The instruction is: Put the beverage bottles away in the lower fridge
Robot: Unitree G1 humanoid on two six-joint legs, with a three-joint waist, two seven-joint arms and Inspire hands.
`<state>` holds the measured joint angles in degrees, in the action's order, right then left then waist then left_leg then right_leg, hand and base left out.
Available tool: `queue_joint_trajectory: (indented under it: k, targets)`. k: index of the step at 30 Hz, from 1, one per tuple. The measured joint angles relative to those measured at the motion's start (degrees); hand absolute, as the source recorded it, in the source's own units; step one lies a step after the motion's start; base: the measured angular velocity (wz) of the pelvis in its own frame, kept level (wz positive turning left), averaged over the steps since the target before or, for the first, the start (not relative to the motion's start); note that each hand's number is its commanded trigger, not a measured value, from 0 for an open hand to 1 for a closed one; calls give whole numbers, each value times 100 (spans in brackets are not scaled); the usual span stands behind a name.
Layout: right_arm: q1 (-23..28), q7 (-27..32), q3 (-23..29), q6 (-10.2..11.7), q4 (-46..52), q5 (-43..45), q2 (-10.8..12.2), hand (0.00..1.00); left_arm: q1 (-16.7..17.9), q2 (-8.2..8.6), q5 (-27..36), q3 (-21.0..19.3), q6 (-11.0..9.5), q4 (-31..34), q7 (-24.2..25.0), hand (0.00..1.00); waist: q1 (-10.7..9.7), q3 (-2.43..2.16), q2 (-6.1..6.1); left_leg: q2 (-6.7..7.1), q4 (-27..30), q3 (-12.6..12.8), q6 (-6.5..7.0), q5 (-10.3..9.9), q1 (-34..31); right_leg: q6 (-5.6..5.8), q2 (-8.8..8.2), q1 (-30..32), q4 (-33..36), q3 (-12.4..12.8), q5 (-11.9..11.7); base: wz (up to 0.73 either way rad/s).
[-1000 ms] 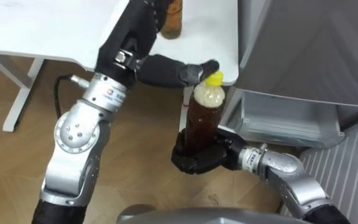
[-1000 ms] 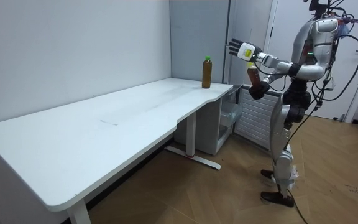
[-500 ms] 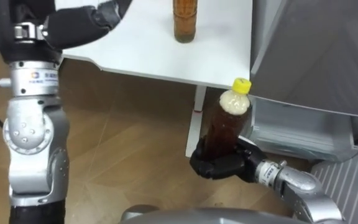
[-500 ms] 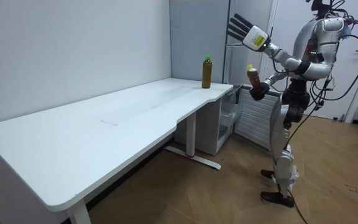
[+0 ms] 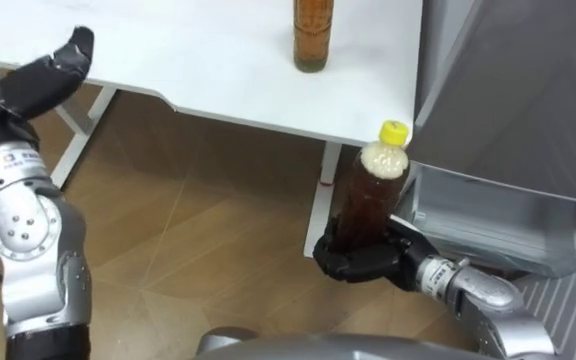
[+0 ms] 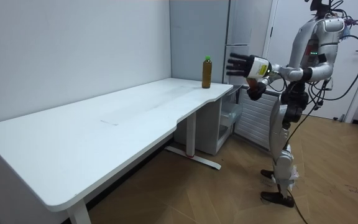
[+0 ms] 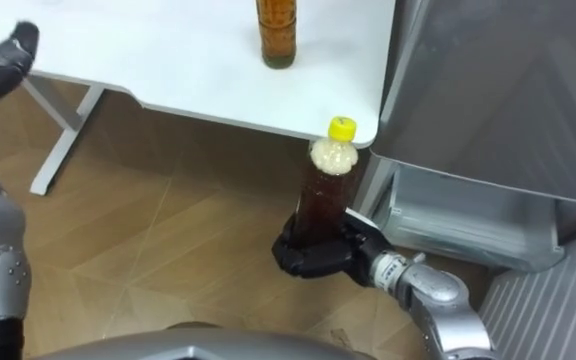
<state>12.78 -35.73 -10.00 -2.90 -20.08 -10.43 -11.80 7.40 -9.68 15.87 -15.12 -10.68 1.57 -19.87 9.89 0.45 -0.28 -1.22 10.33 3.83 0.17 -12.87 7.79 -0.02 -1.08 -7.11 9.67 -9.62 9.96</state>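
While the right hand, lower centre, wraps its fingers round a brown, yellow-capped plastic bottle, the left hand, upper left, is spread open; keep it upright, moving rightward into the grey lower fridge.

Bright, even room light (soft shadow under table).

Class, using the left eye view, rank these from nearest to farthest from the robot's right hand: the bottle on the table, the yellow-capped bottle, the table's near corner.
1. Yellow-capped bottle: gripped in the right hand.
2. Table's near corner: just above the hand.
3. Bottle on the table: farther back, at the top.
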Motion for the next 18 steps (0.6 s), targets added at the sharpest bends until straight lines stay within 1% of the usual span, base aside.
queue_joint_trajectory:
  k: [3, 4, 6, 7, 8, 9, 10, 12, 14, 15, 16, 17, 18]
  targets:
    - [-5, 67, -2, -73, -58, 2, 0, 100, 49, -2, 147, 83, 129, -282, -10, 0, -2, 5, 4, 0, -3, -1, 0, 0, 43, 1, -1, -46, -5, -5, -1, 0]
    - [-4, 94, -2, -92, -93, -1, -5, 100, 136, -7, 256, 164, 166, -417, 13, 0, -9, 16, 18, 0, -3, -3, 0, 0, 68, 1, -3, -82, -11, -17, -1, 0]
    - [-6, 190, 1, -95, -117, -4, -13, 100, 252, -6, 424, 297, 208, -769, 84, 0, -52, 18, 23, -1, -21, -29, -1, -2, 49, 4, -7, -85, -13, -69, 1, 7]
    - [-6, 206, 2, -100, -118, -4, -25, 100, 256, -6, 492, 340, 212, -905, 102, 0, -54, 20, 27, 0, -36, -65, -1, -2, 49, 5, -6, -86, -12, -79, 2, 8]
    - [-7, 238, 3, -146, -119, -3, -53, 100, 268, -5, 587, 425, 259, -1167, 165, 0, -50, 20, 32, 3, -59, -71, -1, -2, 48, 8, -5, -73, -8, -80, 5, 0]
    - [-7, 280, 3, -214, -120, -4, -65, 100, 330, -3, 738, 503, 336, -1366, 215, 0, -45, 18, 28, 3, -60, -65, -1, -1, 46, 8, -3, -66, -8, -67, 5, 0]
    - [-6, 307, 1, -238, -128, -5, -67, 100, 367, -2, 818, 538, 364, -1474, 248, 0, -37, 16, 25, 4, -59, -66, -1, -1, 46, 8, -3, -66, -6, -67, 5, -4]
    - [-8, 398, 2, -335, -131, -16, -62, 100, 413, -2, 966, 659, 477, -1973, 372, 0, -46, 3, 5, 8, -45, -69, -1, -1, 25, 9, -4, -46, -8, -60, 6, 0]
    - [-17, 413, 1, -345, -130, -66, -61, 100, 414, -2, 1076, 721, 588, -2269, 443, 0, -41, -8, -9, 9, -13, -74, -1, -2, -22, 8, -5, -15, -5, -58, 5, 0]
    - [-22, 427, 1, -347, -130, -70, -62, 100, 415, -2, 1176, 761, 638, -2449, 483, 0, -42, -4, -2, 9, 9, -77, 0, -2, -21, 7, -7, -22, -4, -63, 4, 0]
    - [-22, 436, 1, -348, -131, -70, -62, 100, 414, -3, 1213, 782, 650, -2545, 507, 0, -42, 5, 14, 9, 9, -78, 0, -2, -21, 7, -7, -32, -3, -64, 4, 0]
    - [-21, 450, 0, -348, -142, -77, -61, 100, 414, -7, 1219, 853, 660, -2763, 535, 0, -43, 5, 31, 9, 6, -81, 0, -2, -18, 7, -5, -39, -2, -62, 4, 0]
    - [-21, 487, -12, -348, -150, -87, -60, 100, 414, -6, 1214, 939, 686, -2959, 554, 0, -41, 15, 64, 8, 6, -81, 0, -3, -16, 7, -4, -41, 0, -63, 4, 0]
